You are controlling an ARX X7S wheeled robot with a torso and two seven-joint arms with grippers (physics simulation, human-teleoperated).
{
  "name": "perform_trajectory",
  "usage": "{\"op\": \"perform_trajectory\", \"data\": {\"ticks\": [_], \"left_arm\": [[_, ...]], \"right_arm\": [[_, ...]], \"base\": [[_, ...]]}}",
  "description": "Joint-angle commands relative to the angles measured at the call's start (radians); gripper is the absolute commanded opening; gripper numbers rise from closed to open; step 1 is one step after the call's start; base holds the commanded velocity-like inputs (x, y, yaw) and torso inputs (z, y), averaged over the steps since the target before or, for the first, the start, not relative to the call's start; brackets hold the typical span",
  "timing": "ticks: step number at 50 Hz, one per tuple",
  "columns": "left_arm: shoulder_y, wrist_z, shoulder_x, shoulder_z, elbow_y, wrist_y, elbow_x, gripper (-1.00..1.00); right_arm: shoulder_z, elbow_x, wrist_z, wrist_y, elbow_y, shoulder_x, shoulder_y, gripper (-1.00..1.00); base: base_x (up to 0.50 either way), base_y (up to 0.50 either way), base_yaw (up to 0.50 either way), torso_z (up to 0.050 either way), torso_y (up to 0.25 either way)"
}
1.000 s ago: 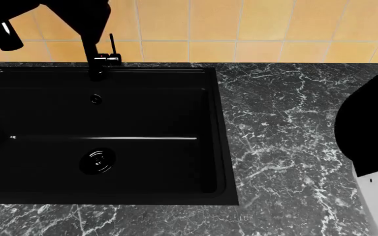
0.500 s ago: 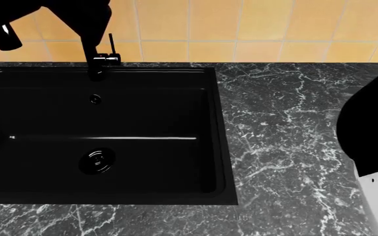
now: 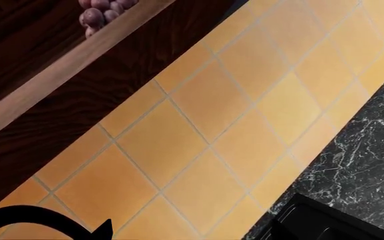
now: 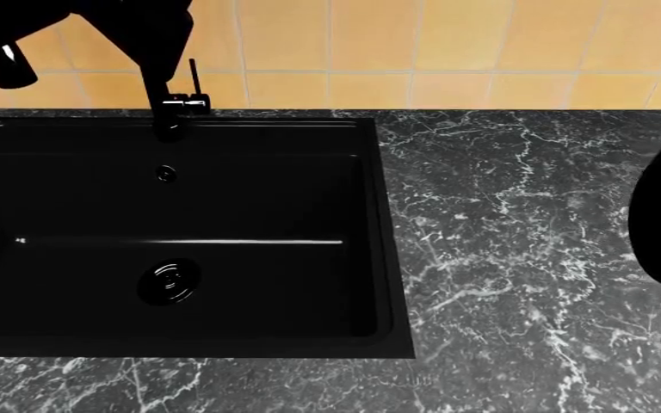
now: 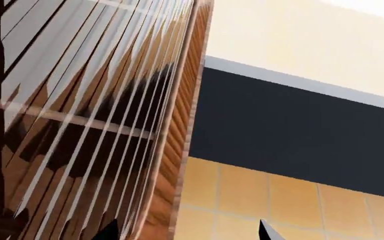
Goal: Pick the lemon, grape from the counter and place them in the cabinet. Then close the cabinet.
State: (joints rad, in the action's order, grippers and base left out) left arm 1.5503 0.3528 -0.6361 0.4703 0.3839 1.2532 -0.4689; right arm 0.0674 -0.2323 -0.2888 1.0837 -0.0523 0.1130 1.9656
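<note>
Fingertips of the right gripper (image 5: 185,231) show only as two dark points set apart, with nothing between them, close to the edge of the wooden cabinet door (image 5: 98,125) and the orange wall tiles (image 5: 259,200). Of the left gripper only the dark fingertips show, set apart; beyond it the grape (image 3: 102,11) lies on the cabinet's light wood shelf (image 3: 58,75). Below, the counter (image 4: 515,224) runs to the right of the black sink (image 4: 135,301) and its tap (image 4: 169,95); the lemon is not in view.
</note>
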Motion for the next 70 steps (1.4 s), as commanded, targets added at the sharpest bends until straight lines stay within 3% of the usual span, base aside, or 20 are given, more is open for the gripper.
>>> {"op": "perform_trajectory", "data": {"ticks": [1, 26, 45, 56, 62, 70], "left_arm": [[-0.001, -0.003, -0.001, 0.000, 0.003, 0.006, -0.005, 1.00], [-0.014, -0.008, -0.008, -0.007, 0.000, -0.007, -0.011, 1.00], [-0.014, -0.012, -0.007, -0.004, 0.005, -0.003, -0.019, 1.00], [-0.021, -0.016, -0.007, 0.000, 0.002, -0.010, -0.019, 1.00], [-0.020, -0.017, -0.008, 0.001, 0.001, -0.010, -0.020, 1.00], [-0.020, -0.017, -0.012, -0.002, 0.001, -0.011, -0.023, 1.00]], "right_arm": [[0.138, 0.047, 0.019, -0.040, 0.068, -0.022, 0.020, 1.00], [0.336, 0.090, -0.065, -0.124, 0.258, -0.046, 0.085, 1.00], [0.486, 0.167, -0.281, -0.138, 0.393, -0.030, 0.168, 1.00], [0.299, 0.309, -0.077, -0.347, 0.750, -0.109, 0.249, 1.00], [0.386, 0.433, -0.014, -0.429, 0.868, -0.111, 0.302, 1.00], [0.609, 0.646, 0.074, -0.532, 1.027, -0.112, 0.373, 1.00]], "base": [[0.00, 0.00, 0.00, 0.000, 0.000], [0.00, 0.00, 0.00, 0.000, 0.000], [0.00, 0.00, 0.00, 0.000, 0.000], [0.00, 0.00, 0.01, 0.000, 0.000], [0.00, 0.00, 0.00, 0.000, 0.000], [0.00, 0.00, 0.00, 0.001, 0.000]]}}
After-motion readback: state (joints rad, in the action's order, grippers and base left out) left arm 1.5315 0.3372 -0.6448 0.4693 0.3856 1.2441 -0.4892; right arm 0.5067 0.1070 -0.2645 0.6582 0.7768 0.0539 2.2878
